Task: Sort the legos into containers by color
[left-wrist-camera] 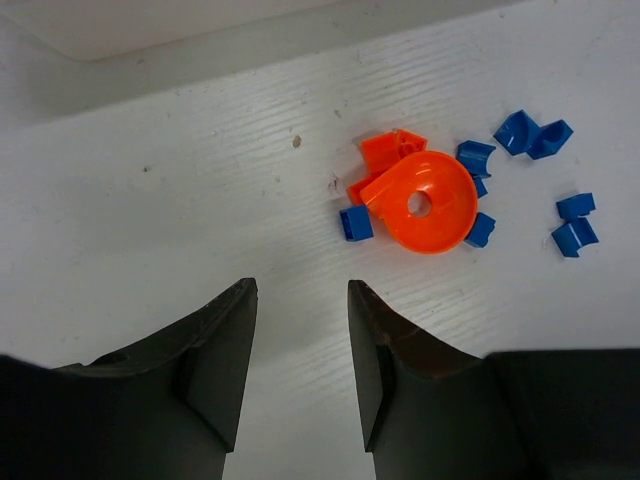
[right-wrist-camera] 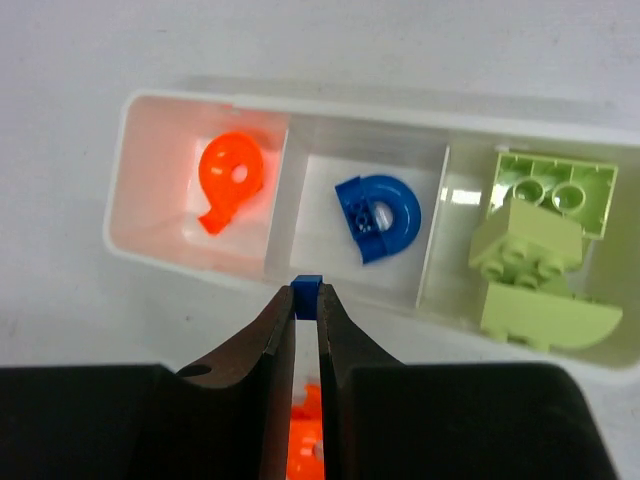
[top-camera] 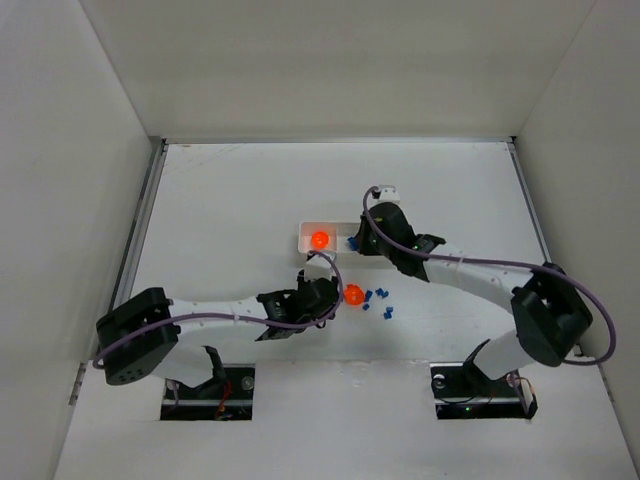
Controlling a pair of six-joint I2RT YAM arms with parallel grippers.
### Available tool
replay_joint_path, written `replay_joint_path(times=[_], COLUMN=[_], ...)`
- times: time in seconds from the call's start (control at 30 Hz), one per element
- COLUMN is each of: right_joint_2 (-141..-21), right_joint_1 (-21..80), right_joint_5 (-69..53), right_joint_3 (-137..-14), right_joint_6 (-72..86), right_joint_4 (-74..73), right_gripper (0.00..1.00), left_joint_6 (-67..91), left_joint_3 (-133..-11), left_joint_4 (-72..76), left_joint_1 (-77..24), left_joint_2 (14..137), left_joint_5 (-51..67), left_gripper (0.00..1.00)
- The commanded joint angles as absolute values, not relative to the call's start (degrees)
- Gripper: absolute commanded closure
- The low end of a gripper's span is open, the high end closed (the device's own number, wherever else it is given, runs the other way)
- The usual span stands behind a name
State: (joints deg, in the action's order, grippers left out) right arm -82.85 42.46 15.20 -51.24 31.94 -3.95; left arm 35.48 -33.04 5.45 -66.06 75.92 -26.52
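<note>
**A:** Where was the right gripper point(right-wrist-camera: 306, 302)?

**B:** At the near wall of the white tray point(right-wrist-camera: 120, 170), fingers clamped on a tiny blue brick point(right-wrist-camera: 306, 290). The brick sat roughly level with the divider between the left and middle compartments. Whether it touched the wall, I could not tell.

**A:** And what lay in the tray?

**B:** An orange rounded piece point(right-wrist-camera: 232, 180) in the left compartment and a blue curved piece point(right-wrist-camera: 380, 215) in the middle one. Lime-green bricks point(right-wrist-camera: 540, 250) were heaped in the right one, some stacked on others.

**A:** And the left gripper point(left-wrist-camera: 300, 290)?

**B:** It was low over the surface point(left-wrist-camera: 150, 200), fingers apart and holding nothing. It was on the near side of the tray and to the left of the loose pile.

**A:** What was in that pile?

**B:** An orange dish-shaped piece point(left-wrist-camera: 425, 200) with a hole in it, touching a smaller orange brick point(left-wrist-camera: 392, 150). Loose blue bricks point(left-wrist-camera: 575, 230) lay around them, some touching the dish and others a little to its right.

**A:** Did the overhead camera show all three compartments?

**B:** No. The right arm covered most of the tray, so only the left end with the orange piece and part of the middle compartment showed there.
</note>
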Motion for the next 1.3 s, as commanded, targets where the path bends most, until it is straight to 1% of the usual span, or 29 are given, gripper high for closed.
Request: replay_joint_path(times=[0.0,0.07,0.1,0.13,0.2,0.27,0.37,0.5,0.77,0.87,0.93,1.03,1.13,1.27], right_joint_2=[-87.35,-89.64,-90.34,-90.79,-90.44,-89.39,-87.11,-83.16,-76.21,-74.54,-73.66,-72.86,-72.60,-70.85], right_joint_1=[41.27,40.74,40.39,40.21,40.03,40.03,40.38,41.52,44.16,44.86,45.22,45.66,46.01,46.10], right_joint_5=[11.95,12.21,12.56,13.00,13.97,14.50,14.68,15.29,16.00,16.00,16.00,16.00,16.43,18.63], right_joint_3=[-55.71,-56.95,-57.39,-57.65,-57.40,-56.87,-55.12,-51.25,-44.83,-43.07,-42.02,-40.52,-39.12,-36.83], right_joint_6=[29.44,29.27,29.35,29.53,29.53,29.27,29.44,30.14,31.99,32.69,33.13,33.49,33.84,34.28], right_joint_4=[0.26,0.44,0.44,0.53,1.40,2.11,2.20,2.63,2.81,2.81,2.90,2.90,3.16,3.25], right_gripper=[0.85,0.84,0.80,0.72,0.61,0.57,0.56,0.59,0.59,0.59,0.59,0.59,0.59,0.59], left_joint_6=[36.30,36.12,36.04,36.04,36.04,36.04,35.68,35.33,34.10,33.40,33.05,32.35,31.82,31.73], left_joint_3=[-35.33,-35.42,-35.51,-35.68,-35.95,-36.56,-37.61,-39.02,-41.48,-42.36,-42.71,-43.15,-43.07,-41.84], left_joint_4=[7.64,8.43,8.87,9.22,9.58,9.75,10.02,10.37,11.07,11.51,11.51,10.81,9.06,6.33], left_joint_1=[-66.31,-66.40,-66.40,-66.66,-66.75,-66.84,-66.93,-66.75,-66.58,-66.05,-65.96,-65.87,-66.22,-66.14], left_joint_2=[76.99,77.78,78.31,78.83,79.71,80.68,82.09,84.63,89.99,91.93,92.55,92.81,91.42,86.32], left_joint_5=[-29.09,-28.65,-28.48,-28.30,-28.04,-27.60,-26.90,-26.81,-26.02,-26.10,-26.37,-26.37,-26.45,-27.16], left_gripper=[0.61,0.61,0.61,0.61,0.61,0.61,0.61,0.63,0.64,0.65,0.69,0.80,0.86,0.89])
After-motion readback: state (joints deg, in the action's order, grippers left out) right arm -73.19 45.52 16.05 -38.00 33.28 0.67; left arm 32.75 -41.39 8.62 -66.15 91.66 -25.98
